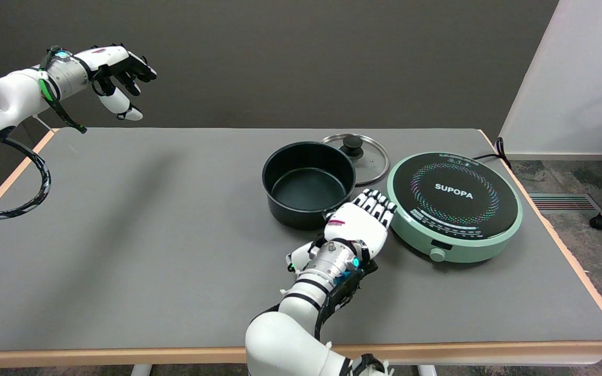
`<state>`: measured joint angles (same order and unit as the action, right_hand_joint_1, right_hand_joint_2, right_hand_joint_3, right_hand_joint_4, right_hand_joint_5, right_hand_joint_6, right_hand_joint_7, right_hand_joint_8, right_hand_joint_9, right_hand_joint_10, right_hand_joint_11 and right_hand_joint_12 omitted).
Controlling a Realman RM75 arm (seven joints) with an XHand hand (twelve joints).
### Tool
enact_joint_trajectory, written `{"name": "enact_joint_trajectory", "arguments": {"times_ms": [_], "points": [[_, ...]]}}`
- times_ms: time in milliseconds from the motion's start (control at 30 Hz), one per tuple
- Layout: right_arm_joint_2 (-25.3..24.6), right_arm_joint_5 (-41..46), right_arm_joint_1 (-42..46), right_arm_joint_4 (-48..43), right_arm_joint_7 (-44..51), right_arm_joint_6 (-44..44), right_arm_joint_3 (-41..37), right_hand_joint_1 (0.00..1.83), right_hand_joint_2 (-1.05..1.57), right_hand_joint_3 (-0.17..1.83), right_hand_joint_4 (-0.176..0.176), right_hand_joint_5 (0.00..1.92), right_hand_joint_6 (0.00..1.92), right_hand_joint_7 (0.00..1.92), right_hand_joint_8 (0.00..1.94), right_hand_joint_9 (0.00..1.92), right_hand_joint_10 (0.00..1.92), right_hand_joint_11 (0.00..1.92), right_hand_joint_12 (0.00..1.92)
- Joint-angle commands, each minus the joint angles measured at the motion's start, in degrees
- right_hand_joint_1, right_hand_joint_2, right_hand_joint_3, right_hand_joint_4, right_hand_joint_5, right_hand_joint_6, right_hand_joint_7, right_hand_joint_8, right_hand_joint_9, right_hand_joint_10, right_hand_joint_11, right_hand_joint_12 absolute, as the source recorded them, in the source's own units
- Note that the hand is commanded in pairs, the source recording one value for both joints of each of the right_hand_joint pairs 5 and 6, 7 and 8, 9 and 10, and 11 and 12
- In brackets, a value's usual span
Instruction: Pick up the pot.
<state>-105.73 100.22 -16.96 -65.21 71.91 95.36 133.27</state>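
beside the induction cooker (454, 206): pot (309, 184), upright, uncovered, just left of it; right hand (359, 220) low between them, apparently reaching for the pot's side, not grasping it; lid (356, 156) behind

Right hand (359, 222): palm and inner fingers hidden beneath its back; no grip on the pot (309, 184). Pot: near right wall and any handle there covered by the hand. Lid (361, 155): left edge hidden behind the pot. Cooker (454, 205): small panel markings unreadable; cord (493, 151) mostly hidden behind it.
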Motion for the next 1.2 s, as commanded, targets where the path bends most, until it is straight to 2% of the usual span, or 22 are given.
{"name": "enact_joint_trajectory", "arguments": {"times_ms": [33, 233, 267, 300, 433, 467, 500, 1100, 1133, 1167, 1200], "points": [[0.2, 0.2, -2.1, -2.4, 6.2, -0.1, -0.2, 1.12, -0.31, 1.13, 0.001, 0.07, 0.07, 0.07, 0.07, 0.07, 0.07, 0.07, 0.07], [0.1, 1.6, -2.3, -2.6, 6.3, -0.3, -0.7, 1.12, -0.37, 1.16, 0.029, 0.07, 0.07, 0.07, 0.07, 0.07, 0.07, 0.07, 0.07], [0.1, 2.0, -2.3, -2.6, 6.3, -0.3, -0.8, 1.12, -0.38, 1.16, 0.121, 0.07, 0.07, 0.07, 0.07, 0.07, 0.07, 0.07, 0.07], [0.1, 2.7, -2.3, -2.6, 6.3, -0.1, -0.8, 1.12, -0.38, 1.15, 0.176, 0.07, 0.07, 0.07, 0.07, 0.07, 0.07, 0.07, 0.07], [-0.1, 5.0, -2.3, -2.9, 5.9, 0.8, -0.8, 1.12, -0.39, 1.16, 0.176, 0.07, 0.07, 0.07, 0.07, 0.07, 0.07, 0.07, 0.07], [-0.1, 5.3, -2.2, -2.9, 5.9, 1.0, -0.8, 1.12, -0.39, 1.16, 0.137, 0.07, 0.07, 0.07, 0.07, 0.07, 0.07, 0.07, 0.07], [-0.2, 5.7, -2.1, -2.9, 5.9, 1.3, -0.7, 1.12, -0.39, 1.16, 0.031, 0.07, 0.07, 0.07, 0.07, 0.07, 0.07, 0.07, 0.07], [-0.2, 6.3, -2.0, -3.1, 5.7, 2.3, -0.1, 1.11, -0.38, 1.18, 0.025, 0.07, 0.07, 0.07, 0.07, 0.07, 0.07, 0.07, 0.07], [-0.2, 6.3, -2.0, -3.3, 5.8, 2.3, -0.1, 1.11, -0.38, 1.17, 0.053, 0.07, 0.07, 0.07, 0.07, 0.07, 0.07, 0.07, 0.07], [-0.2, 6.3, -2.0, -3.4, 6.0, 2.3, -0.1, 1.11, -0.37, 1.16, 0.163, 0.08, 0.08, 0.08, 0.08, 0.08, 0.08, 0.08, 0.08], [-0.2, 6.3, -2.0, -3.5, 6.1, 2.3, -0.1, 1.12, -0.37, 1.14, 0.176, 0.1, 0.1, 0.1, 0.1, 0.1, 0.1, 0.1, 0.1]]}}
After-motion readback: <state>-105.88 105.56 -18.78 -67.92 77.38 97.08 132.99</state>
